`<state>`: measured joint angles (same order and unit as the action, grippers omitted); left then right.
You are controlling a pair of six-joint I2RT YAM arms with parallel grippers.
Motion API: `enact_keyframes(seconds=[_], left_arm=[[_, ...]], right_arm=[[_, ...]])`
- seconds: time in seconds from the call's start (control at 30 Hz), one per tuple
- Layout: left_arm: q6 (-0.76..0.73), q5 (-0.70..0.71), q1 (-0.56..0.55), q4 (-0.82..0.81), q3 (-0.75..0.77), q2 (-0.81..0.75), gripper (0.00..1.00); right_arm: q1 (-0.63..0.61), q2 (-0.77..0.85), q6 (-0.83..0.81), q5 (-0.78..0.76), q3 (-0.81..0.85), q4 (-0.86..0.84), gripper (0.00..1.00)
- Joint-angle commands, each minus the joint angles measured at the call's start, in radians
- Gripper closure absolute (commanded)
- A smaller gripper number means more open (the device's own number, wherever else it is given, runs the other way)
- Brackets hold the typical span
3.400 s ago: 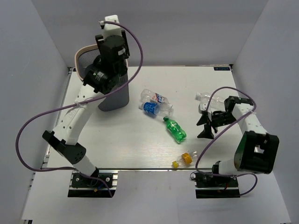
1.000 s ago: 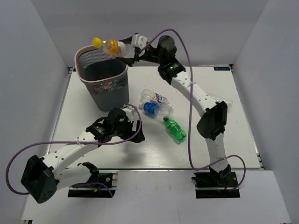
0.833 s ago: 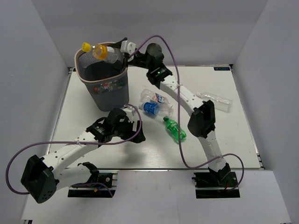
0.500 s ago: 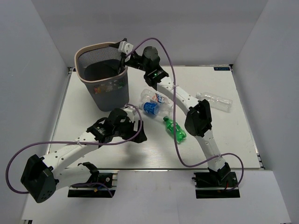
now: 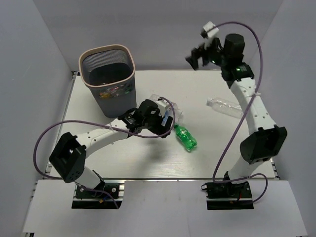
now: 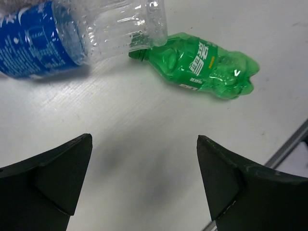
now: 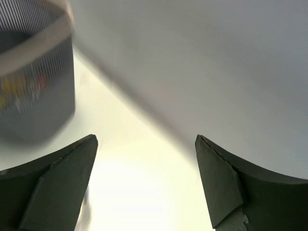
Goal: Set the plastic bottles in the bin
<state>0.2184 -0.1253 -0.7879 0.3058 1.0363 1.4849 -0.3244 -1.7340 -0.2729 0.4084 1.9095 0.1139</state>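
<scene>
The left pincer (image 6: pixel 143 144) is wide open and empty, above the bench (image 6: pixel 120 120) by the green bottle (image 6: pixel 207 65) and blue-label bottle (image 6: pixel 43 43). The right pincer (image 7: pixel 147 142) is wide open, empty, high up. The bin (image 5: pixel 121 101) stands far left.

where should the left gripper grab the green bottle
Across its labelled middle, from above: the green bottle lies on its side with free table either side there. Skip the neck; the blue-label bottle crowds it. The left gripper is open.
</scene>
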Motion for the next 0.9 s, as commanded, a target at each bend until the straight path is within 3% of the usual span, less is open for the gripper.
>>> enact_keyframes(seconds=[0.0, 0.07, 0.13, 0.17, 0.27, 0.3, 0.43, 0.63, 0.8, 0.87], left_arm=[[-0.207, 0.062, -0.025, -0.051, 0.071, 0.006, 0.00], [-0.156, 0.131, 0.002, 0.024, 0.191, 0.081, 0.00], [0.000, 0.168, 0.025, 0.152, 0.311, 0.162, 0.00], [0.101, 0.150, 0.026, 0.276, 0.438, 0.240, 0.00], [0.367, 0.136, 0.016, 0.447, 0.606, 0.317, 0.00], [0.559, 0.110, 0.016, 0.491, 0.634, 0.363, 0.00], [0.895, 0.066, 0.016, 0.621, 0.668, 0.419, 0.00], [1.119, 0.245, 0.004, 0.613, 0.644, 0.341, 0.00], [1.187, 0.316, 0.029, 0.377, 0.501, 0.305, 0.00], [1.213, 0.316, 0.038, 0.352, 0.492, 0.314, 0.00]], right_arm=[[0.102, 0.060, -0.053, 0.170, -0.196, 0.445, 0.10], [0.154, 0.111, -0.064, 0.231, -0.298, 0.496, 0.10], [0.188, 0.152, -0.048, 0.242, -0.334, 0.569, 0.12], [0.226, 0.190, -0.042, 0.278, -0.399, 0.567, 0.15], [0.249, 0.275, -0.026, 0.287, -0.501, 0.524, 0.19], [0.255, 0.299, -0.019, 0.294, -0.541, 0.508, 0.19], [0.275, 0.333, 0.014, 0.314, -0.625, 0.478, 0.21], [0.303, 0.402, 0.015, 0.325, -0.704, 0.440, 0.21], [0.314, 0.435, 0.040, 0.360, -0.776, 0.421, 0.21], [0.312, 0.462, 0.040, 0.356, -0.805, 0.412, 0.21]])
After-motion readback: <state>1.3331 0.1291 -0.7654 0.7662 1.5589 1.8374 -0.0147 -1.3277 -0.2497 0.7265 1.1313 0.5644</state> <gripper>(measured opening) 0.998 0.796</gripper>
